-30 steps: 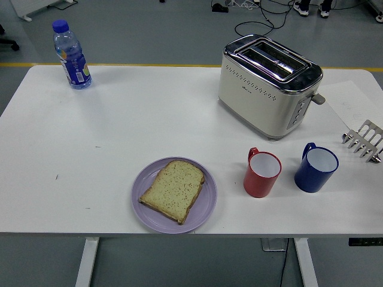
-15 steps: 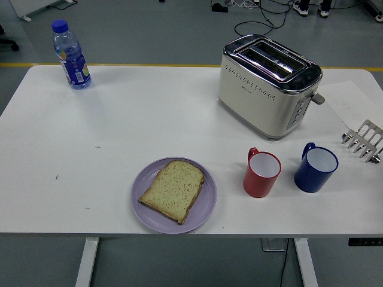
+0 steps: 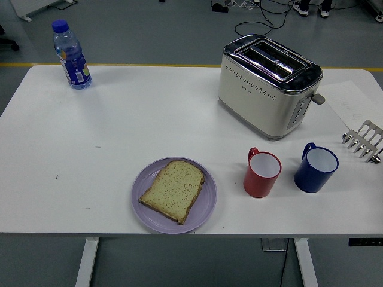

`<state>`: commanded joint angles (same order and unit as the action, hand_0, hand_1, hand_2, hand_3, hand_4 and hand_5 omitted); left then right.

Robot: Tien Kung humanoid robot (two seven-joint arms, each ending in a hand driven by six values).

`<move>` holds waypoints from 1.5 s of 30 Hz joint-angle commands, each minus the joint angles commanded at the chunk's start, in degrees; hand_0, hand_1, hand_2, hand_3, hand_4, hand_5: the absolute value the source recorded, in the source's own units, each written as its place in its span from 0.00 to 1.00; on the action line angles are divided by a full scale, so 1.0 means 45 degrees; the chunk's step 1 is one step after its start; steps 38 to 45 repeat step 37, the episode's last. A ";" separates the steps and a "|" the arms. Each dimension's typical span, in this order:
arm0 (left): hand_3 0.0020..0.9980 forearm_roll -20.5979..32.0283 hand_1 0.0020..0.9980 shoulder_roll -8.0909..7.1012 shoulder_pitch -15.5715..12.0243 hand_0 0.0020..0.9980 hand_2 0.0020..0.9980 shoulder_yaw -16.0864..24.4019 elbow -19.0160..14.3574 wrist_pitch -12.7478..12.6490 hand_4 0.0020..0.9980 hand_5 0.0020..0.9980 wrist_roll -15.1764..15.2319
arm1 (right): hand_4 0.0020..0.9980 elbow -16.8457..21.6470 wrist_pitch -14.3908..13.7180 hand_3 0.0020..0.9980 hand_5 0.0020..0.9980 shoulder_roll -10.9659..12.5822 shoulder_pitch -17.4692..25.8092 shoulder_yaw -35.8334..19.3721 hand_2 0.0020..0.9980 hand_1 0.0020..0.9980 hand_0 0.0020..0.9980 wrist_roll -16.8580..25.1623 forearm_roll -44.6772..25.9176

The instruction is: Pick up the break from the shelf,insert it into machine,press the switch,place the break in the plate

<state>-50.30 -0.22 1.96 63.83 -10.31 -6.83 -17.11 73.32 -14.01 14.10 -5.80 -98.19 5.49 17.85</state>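
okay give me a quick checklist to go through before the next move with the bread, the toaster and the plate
1. Bread lies on the purple plate: ok, it sits flat within the rim.
2. Toaster slots hold nothing: ok, both look empty from above.
3. Toaster lever is up: cannot tell from this angle.
4. Metal rack at the table's right edge holds no slice: ok, it holds none.
5. Red mug and blue mug stand upright, apart from the plate and the toaster: ok.
6. Both hands are visible and ready: not ok, neither is in view.
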 joint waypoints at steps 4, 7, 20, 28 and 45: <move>0.69 -0.0043 0.50 0.0004 0.0003 0.42 0.58 0.0033 0.0000 0.0012 0.49 1.00 0.0000 | 0.48 -0.0032 -0.0032 0.63 0.31 -0.0031 0.0012 -0.0022 0.70 0.67 0.71 0.0022 -0.0074; 0.69 -0.0061 0.50 0.0003 0.0016 0.42 0.58 0.0049 0.0000 0.0026 0.49 1.00 0.0012 | 0.47 -0.0062 -0.0082 0.62 0.30 -0.0044 -0.0005 -0.0011 0.69 0.67 0.70 0.0065 -0.0215; 0.69 -0.0089 0.50 0.0007 0.0049 0.42 0.58 0.0056 0.0000 0.0032 0.48 1.00 0.0023 | 0.47 -0.0114 -0.0173 0.62 0.29 -0.0084 0.0026 -0.0063 0.69 0.66 0.70 0.0099 -0.0356; 0.68 -0.0041 0.50 -0.0004 0.0129 0.42 0.58 -0.0004 0.0000 0.0038 0.48 1.00 0.0076 | 0.46 -0.0098 -0.0198 0.62 0.28 -0.0067 -0.0001 -0.0087 0.69 0.66 0.70 0.0146 -0.0403; 0.68 -0.0270 0.50 0.0025 0.0112 0.42 0.58 0.0149 0.0000 0.0033 0.48 1.00 0.0070 | 0.46 -0.0032 -0.0215 0.61 0.28 -0.0030 0.0057 -0.0060 0.68 0.66 0.70 0.0278 -0.0495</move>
